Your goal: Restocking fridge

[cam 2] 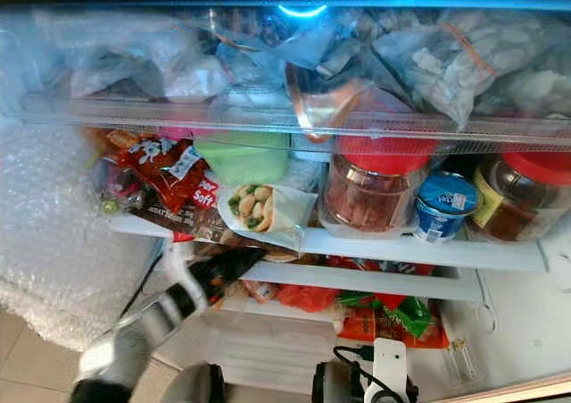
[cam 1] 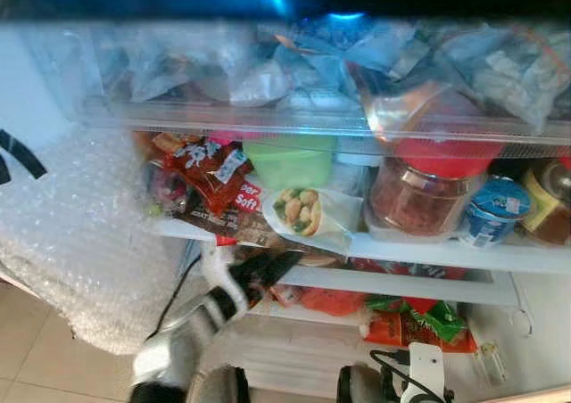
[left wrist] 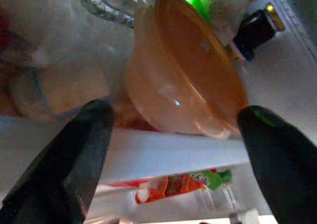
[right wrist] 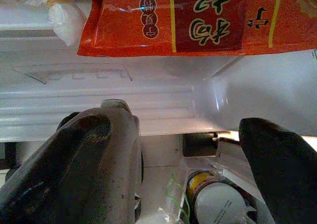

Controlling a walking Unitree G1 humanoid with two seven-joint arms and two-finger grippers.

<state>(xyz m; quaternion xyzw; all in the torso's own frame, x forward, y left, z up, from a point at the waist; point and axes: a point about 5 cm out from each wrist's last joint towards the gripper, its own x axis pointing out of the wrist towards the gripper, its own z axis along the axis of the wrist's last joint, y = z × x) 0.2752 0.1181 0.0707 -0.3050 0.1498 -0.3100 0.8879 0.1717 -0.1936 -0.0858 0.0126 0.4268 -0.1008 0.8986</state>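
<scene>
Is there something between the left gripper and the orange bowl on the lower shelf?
Nothing visible does. The left gripper is open and faces the orange bowl directly; the bowl leans tilted above the white shelf edge. Packets crowd beside it but do not cross the gap.

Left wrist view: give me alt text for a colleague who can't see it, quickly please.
The left pincer, fingers spread open, faces a translucent orange bowl lying tilted on a white fridge shelf. An orange and green packet lies on the level below, and pale blurred items sit beside the bowl.
</scene>
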